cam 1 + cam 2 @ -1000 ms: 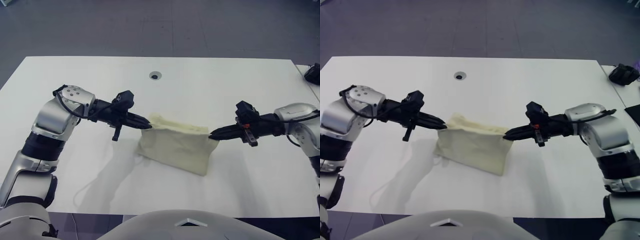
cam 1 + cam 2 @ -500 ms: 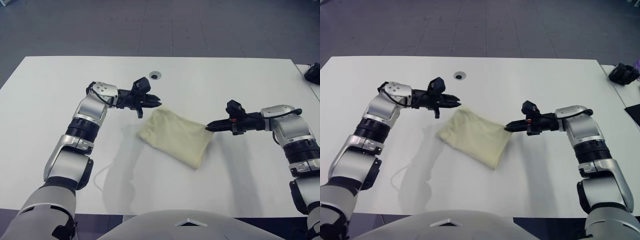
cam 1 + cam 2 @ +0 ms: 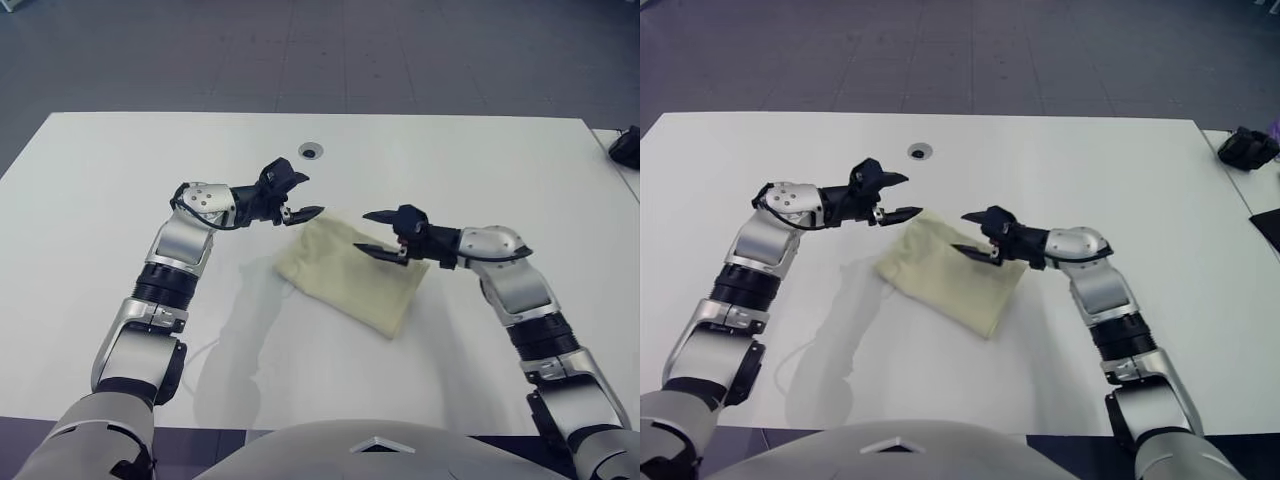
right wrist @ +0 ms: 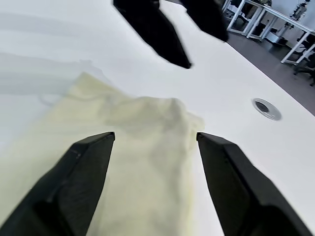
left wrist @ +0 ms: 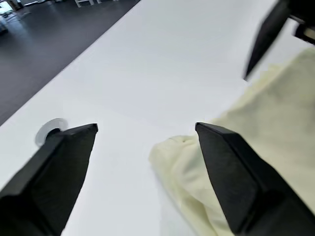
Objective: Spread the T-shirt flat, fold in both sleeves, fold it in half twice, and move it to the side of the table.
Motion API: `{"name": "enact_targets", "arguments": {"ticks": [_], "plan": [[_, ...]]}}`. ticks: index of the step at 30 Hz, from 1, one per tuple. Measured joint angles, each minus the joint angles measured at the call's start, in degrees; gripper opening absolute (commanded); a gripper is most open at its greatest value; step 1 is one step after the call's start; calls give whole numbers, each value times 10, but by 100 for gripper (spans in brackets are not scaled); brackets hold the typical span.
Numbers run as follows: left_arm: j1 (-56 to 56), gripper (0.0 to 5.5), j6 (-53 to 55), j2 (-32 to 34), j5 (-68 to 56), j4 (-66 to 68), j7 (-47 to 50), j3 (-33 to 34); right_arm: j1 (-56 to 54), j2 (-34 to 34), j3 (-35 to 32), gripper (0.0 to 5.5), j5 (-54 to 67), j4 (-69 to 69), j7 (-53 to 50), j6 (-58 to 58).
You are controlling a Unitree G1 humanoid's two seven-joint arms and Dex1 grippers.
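The pale yellow T-shirt (image 3: 350, 278) lies folded into a small rectangle on the white table (image 3: 480, 160), near its middle. My left gripper (image 3: 303, 196) hovers open just above the shirt's far left corner, with nothing between its fingers. My right gripper (image 3: 370, 232) is open over the shirt's far edge, a little right of the left one, also holding nothing. In the left wrist view the shirt's corner (image 5: 197, 167) lies below the open fingers (image 5: 231, 172). The right wrist view shows the shirt (image 4: 142, 147) under spread fingers (image 4: 83, 172).
A round cable grommet (image 3: 311, 151) sits in the table beyond the shirt. A dark object (image 3: 1246, 148) rests at the far right edge. Bare tabletop lies on both sides of the shirt and toward the front edge.
Both grippers let go of the shirt's top corners and opened. The shirt now lies flat. The right gripper swung in over the shirt's far edge toward the left one.
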Motion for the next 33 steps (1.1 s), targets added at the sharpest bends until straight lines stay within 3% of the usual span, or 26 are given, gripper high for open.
{"name": "enact_targets", "arguments": {"ticks": [6, 10, 15, 22, 25, 30, 33], "plan": [[-39, 538, 12, -25, -13, 16, 114, 84, 22, 31, 35, 468, -9, 79, 20, -11], [-82, 540, 7, -22, -15, 20, 150, 116, 13, 52, 1, 530, -2, 144, -56, -7], [-61, 540, 26, -22, -28, -23, 184, 144, 41, -3, -136, 536, 45, 212, -172, -9], [53, 540, 102, -60, -54, -156, 271, 182, 134, -96, -276, 536, 106, 248, -226, -10], [91, 540, 130, -78, -60, -202, 312, 197, 163, -111, -296, 536, 109, 217, -259, 18], [100, 540, 142, -79, -60, -232, 355, 219, 137, -89, -297, 536, 100, 39, -347, 125], [107, 540, 154, -96, -53, -246, 382, 209, 1, 16, -264, 536, 89, -53, -461, 159]]}}
